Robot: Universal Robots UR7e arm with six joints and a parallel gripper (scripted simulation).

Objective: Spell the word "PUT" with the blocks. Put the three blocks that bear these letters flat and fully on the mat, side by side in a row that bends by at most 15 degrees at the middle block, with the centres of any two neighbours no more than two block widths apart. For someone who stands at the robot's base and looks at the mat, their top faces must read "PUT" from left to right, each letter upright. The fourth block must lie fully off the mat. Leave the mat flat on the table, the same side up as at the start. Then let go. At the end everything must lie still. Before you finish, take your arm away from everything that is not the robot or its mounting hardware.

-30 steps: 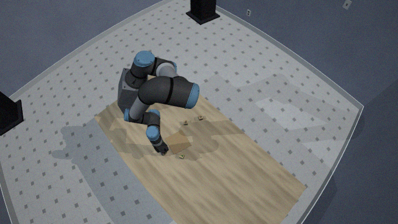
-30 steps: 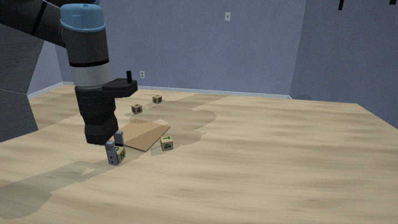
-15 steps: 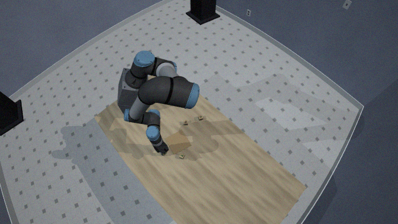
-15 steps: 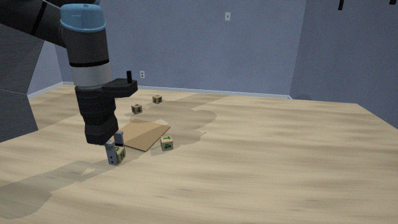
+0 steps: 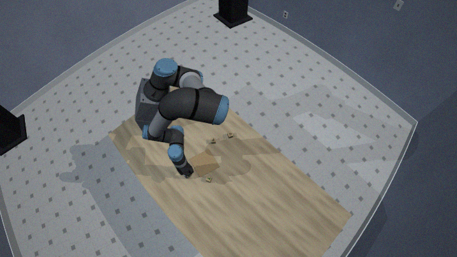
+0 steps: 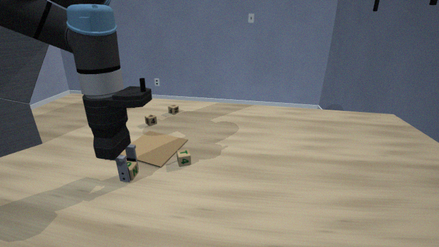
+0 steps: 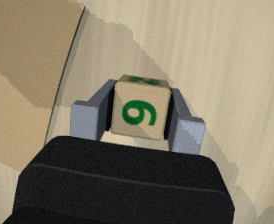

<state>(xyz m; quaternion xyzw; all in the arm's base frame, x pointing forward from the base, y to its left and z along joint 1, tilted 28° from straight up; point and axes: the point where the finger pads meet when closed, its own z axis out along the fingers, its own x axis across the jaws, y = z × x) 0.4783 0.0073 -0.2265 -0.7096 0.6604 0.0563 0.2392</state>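
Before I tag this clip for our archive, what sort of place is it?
Likely a bare indoor robot workspace: one arm at a wooden table, blue-grey walls with a wall outlet, and a tiled floor.
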